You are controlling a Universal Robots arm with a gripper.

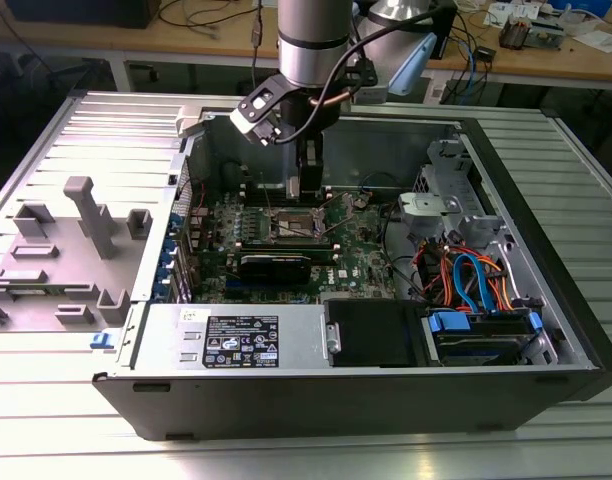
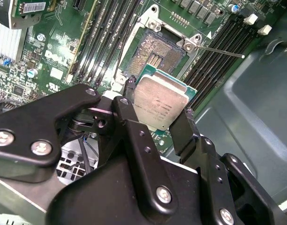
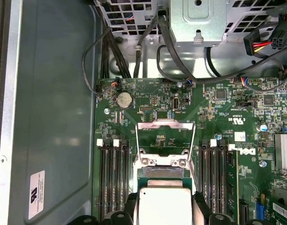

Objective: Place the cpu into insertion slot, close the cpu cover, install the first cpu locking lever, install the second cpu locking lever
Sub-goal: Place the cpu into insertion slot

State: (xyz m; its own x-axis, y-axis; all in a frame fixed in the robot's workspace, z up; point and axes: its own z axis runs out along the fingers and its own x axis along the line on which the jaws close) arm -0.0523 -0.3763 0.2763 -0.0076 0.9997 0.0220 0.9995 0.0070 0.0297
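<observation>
My gripper [image 2: 158, 102] is shut on the cpu [image 2: 162, 96], a small square chip with a dull grey metal top, pinched by its edges between two black fingers [image 2: 129, 122]. The chip hangs tilted just above and beside the insertion slot [image 2: 154, 52], a dark square socket with a silver rim on the green board, which lies open and bare. In the first wrist view the cpu [image 3: 164, 208] sits between the fingertips, and the cpu cover [image 3: 164, 123] stands swung open beyond it. A thin locking lever [image 2: 223, 51] sticks out sideways. In the exterior view the gripper [image 1: 308, 188] hovers over the socket area [image 1: 294, 226].
Long black memory slots [image 2: 106, 33] flank the socket on both sides. The black fan shroud [image 1: 371, 330], silver power supply [image 1: 236, 335] and drive cage with coloured cables [image 1: 476, 280] fill the case front. The grey case wall [image 3: 54, 117] rises close by. Grey fixture blocks [image 1: 86, 215] stand at the exterior view's left.
</observation>
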